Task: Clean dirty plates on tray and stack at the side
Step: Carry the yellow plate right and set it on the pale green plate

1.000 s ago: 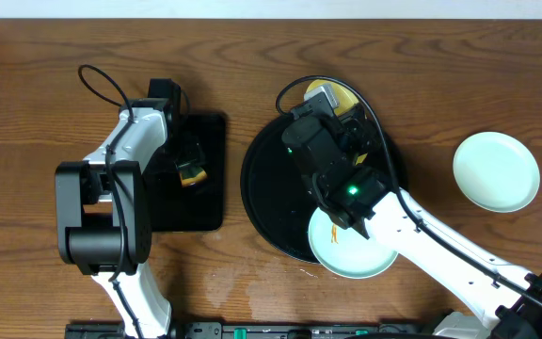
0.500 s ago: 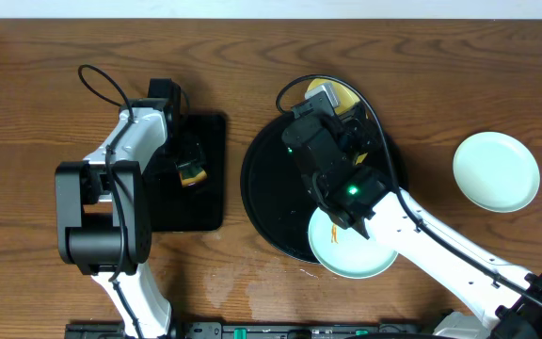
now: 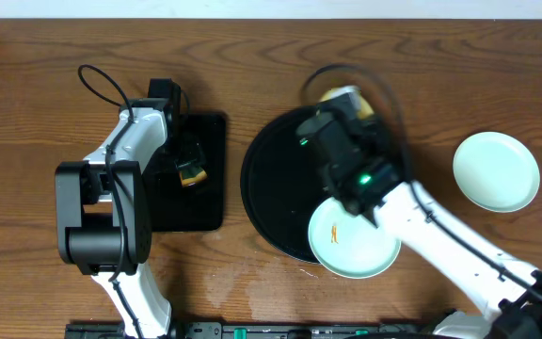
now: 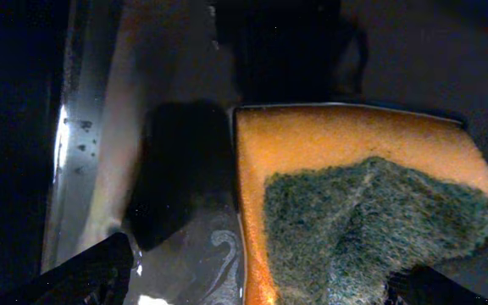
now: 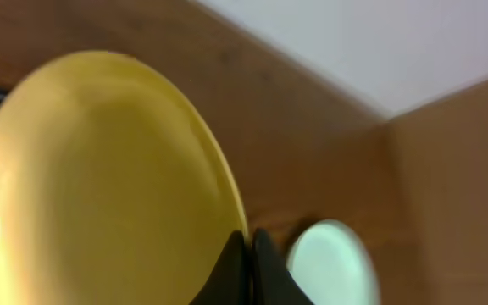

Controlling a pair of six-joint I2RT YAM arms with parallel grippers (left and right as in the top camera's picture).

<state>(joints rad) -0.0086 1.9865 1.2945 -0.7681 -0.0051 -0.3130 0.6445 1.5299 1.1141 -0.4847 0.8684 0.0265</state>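
yellow plate (image 5: 100, 186) rim between right fingers (image 5: 227, 275)

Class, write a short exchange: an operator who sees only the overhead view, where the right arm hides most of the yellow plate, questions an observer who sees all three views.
Operator: Overhead, the arm covers the yellow plate. Is it gripped?
Observer: Yes. The right wrist view shows the right claw shut on its rim.
Operator: Any orange smear on it, like on the smeared mint plate at the edge of the tray?
Observer: None on the face that view shows, though it is blurred.
Operator: Is the left claw holding the sponge?
Observer: No. The left wrist view shows it open, one finger clear of the sponge.
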